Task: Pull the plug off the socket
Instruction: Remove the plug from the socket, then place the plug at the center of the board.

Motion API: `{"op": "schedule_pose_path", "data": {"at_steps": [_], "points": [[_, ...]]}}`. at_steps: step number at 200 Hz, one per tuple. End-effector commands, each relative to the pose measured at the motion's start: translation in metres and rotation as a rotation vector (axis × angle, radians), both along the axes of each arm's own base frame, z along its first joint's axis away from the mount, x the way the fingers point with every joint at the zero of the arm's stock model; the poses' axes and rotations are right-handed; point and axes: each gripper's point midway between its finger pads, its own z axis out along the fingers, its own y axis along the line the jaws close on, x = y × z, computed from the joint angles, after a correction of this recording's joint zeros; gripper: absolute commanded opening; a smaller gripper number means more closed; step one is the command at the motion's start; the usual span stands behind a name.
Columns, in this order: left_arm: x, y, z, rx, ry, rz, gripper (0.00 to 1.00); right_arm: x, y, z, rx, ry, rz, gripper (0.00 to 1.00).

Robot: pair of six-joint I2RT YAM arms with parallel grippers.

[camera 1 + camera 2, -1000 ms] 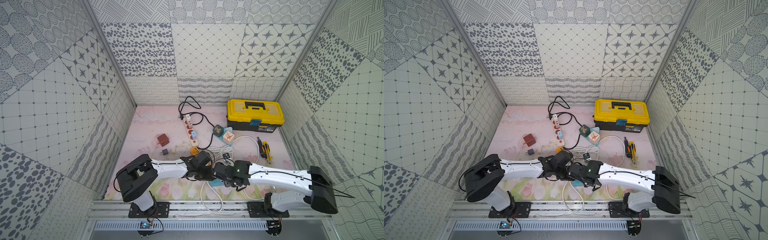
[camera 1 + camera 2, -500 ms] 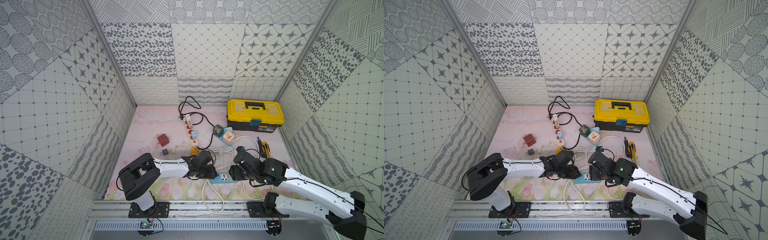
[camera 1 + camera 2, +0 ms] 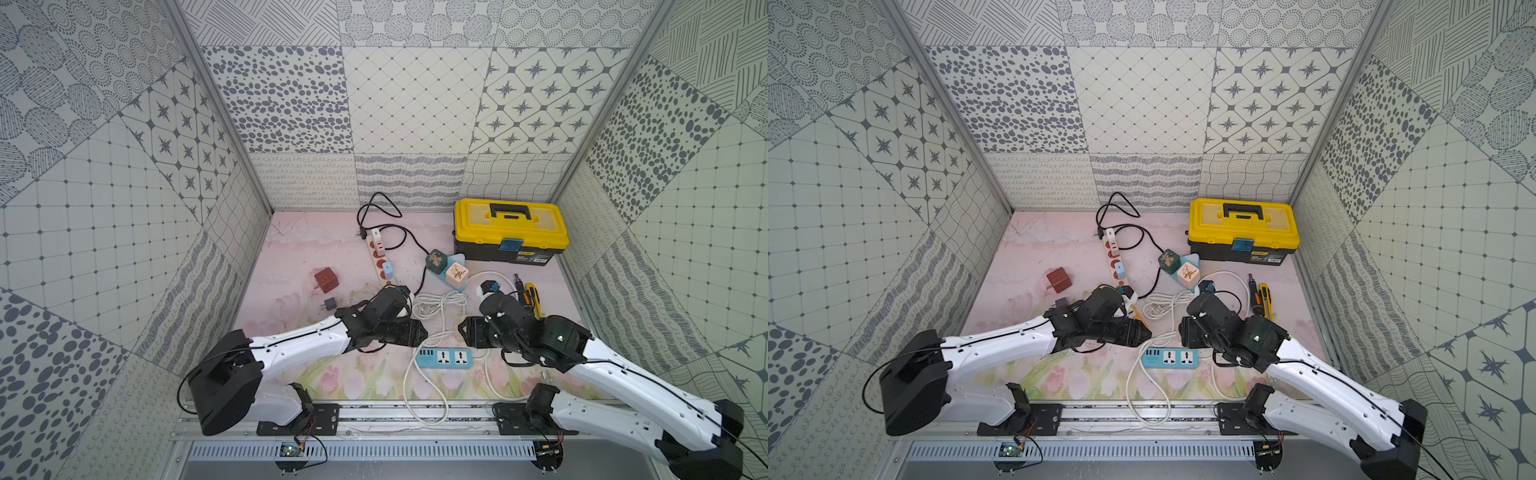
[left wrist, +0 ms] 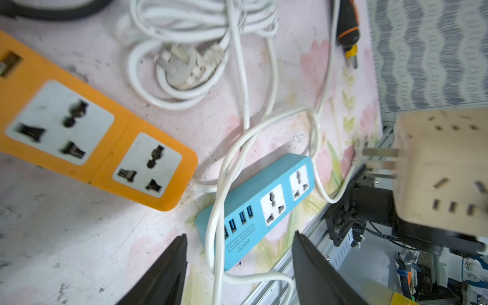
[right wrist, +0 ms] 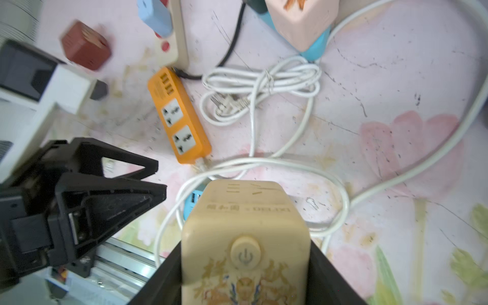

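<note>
The plug (image 5: 245, 237) is a beige cube adapter with a round power button. My right gripper (image 5: 245, 248) is shut on its sides and holds it above the floor. In the left wrist view the plug (image 4: 441, 171) shows bare metal prongs, well clear of the socket. The socket is a blue power strip (image 3: 444, 358) lying flat near the front rail, with both outlets empty (image 4: 274, 204). A white cable crosses it. My left gripper (image 4: 240, 235) stands open just over the strip's USB end, touching nothing. In both top views the grippers (image 3: 419, 334) (image 3: 469, 336) face each other above the strip (image 3: 1170, 358).
An orange power strip (image 4: 100, 137) lies beside my left gripper. A coiled white cable (image 3: 436, 303) sits behind the blue strip. Farther back are a white power strip (image 3: 380, 257), a red cube (image 3: 326, 279), two cube adapters (image 3: 446, 266), a yellow toolbox (image 3: 510, 228) and hand tools (image 3: 528, 293).
My right gripper has drawn back to the right with the plug, which has come off the blue strip. My left gripper has opened, let go of the strip and pulled slightly back.
</note>
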Motion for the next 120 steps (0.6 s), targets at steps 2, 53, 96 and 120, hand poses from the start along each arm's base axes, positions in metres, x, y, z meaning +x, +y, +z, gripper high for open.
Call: {"op": "schedule_pose_path", "data": {"at_steps": [2, 53, 96, 120], "points": [[0.015, 0.016, 0.066, -0.143, -0.267, -0.039, 0.71, 0.013, 0.031, 0.026, 0.243, -0.066, 0.073, 0.43], [0.035, 0.103, 0.143, -0.285, -0.590, 0.267, 0.89, 0.047, 0.103, 0.043, 0.658, 0.002, 0.191, 0.43], [0.017, 0.134, 0.185, -0.395, -0.728, 0.352, 0.95, 0.080, 0.174, 0.021, 0.694, 0.070, 0.218, 0.43], [0.014, 0.139, 0.186, -0.385, -0.736, 0.361, 0.95, 0.094, 0.212, -0.005, 0.669, 0.125, 0.210, 0.43]]}}
